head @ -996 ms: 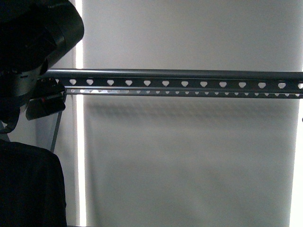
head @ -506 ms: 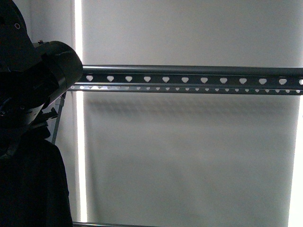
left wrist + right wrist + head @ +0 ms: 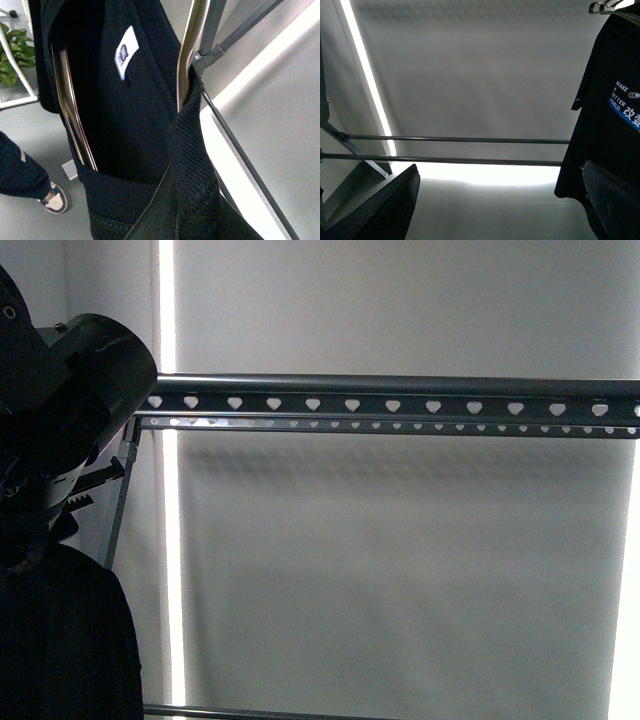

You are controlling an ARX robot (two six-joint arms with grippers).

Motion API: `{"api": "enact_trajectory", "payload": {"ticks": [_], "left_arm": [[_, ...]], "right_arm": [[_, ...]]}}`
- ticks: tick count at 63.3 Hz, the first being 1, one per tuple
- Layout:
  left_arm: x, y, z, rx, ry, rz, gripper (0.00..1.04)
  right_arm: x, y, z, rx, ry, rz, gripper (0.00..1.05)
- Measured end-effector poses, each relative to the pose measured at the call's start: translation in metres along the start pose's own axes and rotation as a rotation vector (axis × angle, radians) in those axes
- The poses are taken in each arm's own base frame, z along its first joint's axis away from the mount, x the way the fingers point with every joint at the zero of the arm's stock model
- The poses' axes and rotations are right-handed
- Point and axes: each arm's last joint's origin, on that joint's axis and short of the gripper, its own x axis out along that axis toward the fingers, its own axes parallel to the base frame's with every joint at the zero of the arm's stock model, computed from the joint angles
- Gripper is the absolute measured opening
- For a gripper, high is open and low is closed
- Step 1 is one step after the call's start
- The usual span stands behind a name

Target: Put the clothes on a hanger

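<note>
Black T-shirt (image 3: 60,640) on wire hanger (image 3: 187,50) hangs under left end effector (image 3: 90,488), beside left end of clothes rack rail (image 3: 400,405); its grip: cannot tell. Right end effector (image 3: 500,170) released, empty. Judgement: raise hook above rail, lower till seated, then let go.

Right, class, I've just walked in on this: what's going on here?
A two-armed robot is hanging a black T-shirt on a grey clothes rack. The shirt is already on a wire hanger threaded through its collar. It hangs below the left arm, by the left end of the rail. The pictures do not show whether the hanger's hook is over the rail, or how the left arm grips it. The right tool is open and holds nothing.
</note>
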Motion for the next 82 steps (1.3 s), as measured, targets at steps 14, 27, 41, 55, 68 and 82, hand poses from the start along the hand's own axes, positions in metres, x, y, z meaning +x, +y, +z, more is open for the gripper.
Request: {"api": "enact_trajectory", "payload": {"ticks": [14, 27, 41, 55, 68, 82], "left_arm": [[-0.019, 0.006, 0.004, 0.013, 0.007, -0.224, 0.04], [-0.077, 0.023, 0.016, 0.065, 0.049, -0.576, 0.04], [-0.123, 0.032, 0.022, 0.253, 0.175, -0.950, 0.04], [-0.132, 0.039, 0.016, 0.625, 0.307, -1.524, 0.04], [-0.123, 0.042, 0.028, 0.899, 0.276, -1.886, 0.04], [-0.109, 0.026, 0.032, 1.191, 0.216, -2.045, 0.04]], "right_arm": [[0.000, 0.000, 0.000, 0.000, 0.000, 0.000, 0.97], [0.000, 0.000, 0.000, 0.000, 0.000, 0.000, 0.97], [0.000, 0.000, 0.000, 0.000, 0.000, 0.000, 0.97], [0.000, 0.000, 0.000, 0.000, 0.000, 0.000, 0.97], [0.000, 0.000, 0.000, 0.000, 0.000, 0.000, 0.97], [0.000, 0.000, 0.000, 0.000, 0.000, 0.000, 0.97]]}}
